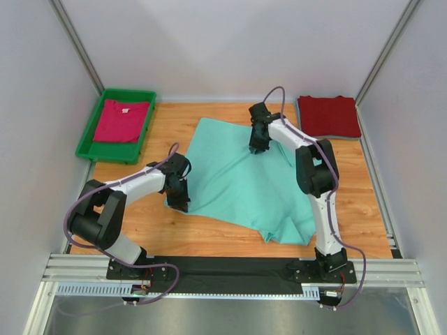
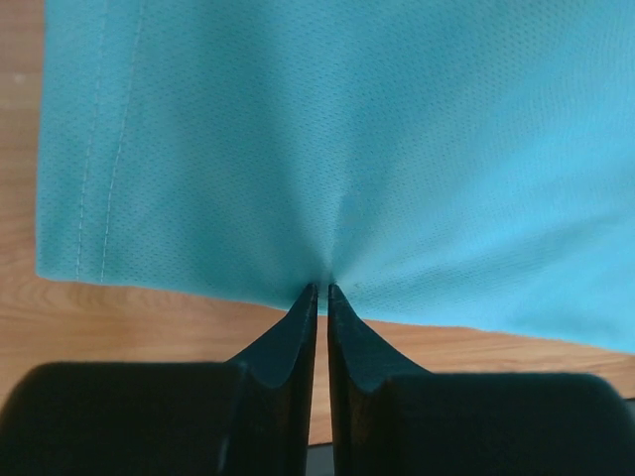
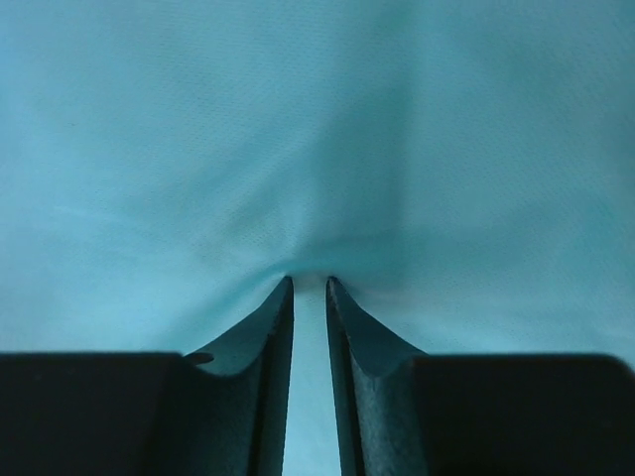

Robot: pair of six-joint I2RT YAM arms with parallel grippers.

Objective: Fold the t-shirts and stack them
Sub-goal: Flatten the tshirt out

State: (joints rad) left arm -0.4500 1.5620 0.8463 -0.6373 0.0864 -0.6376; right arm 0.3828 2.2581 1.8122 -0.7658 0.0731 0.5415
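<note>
Mint-teal soft cloth t-shirt (image 1: 234, 183) on wooden surface (image 1: 202, 239): limp, light, will sag. Left fingers (image 2: 298, 337) pinch its hem; right fingers (image 3: 275, 327) are opening on the cloth farther back.

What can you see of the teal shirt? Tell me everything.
The teal shirt is thin, finely meshed cloth with a stitched hem, spread mostly flat but skewed on the wooden table, its near right corner rumpled. The left gripper pinches its near-left edge; the right gripper is opening over its far side.

Wooden table (image 1: 216, 241); pale grey walls (image 1: 230, 42)
</note>
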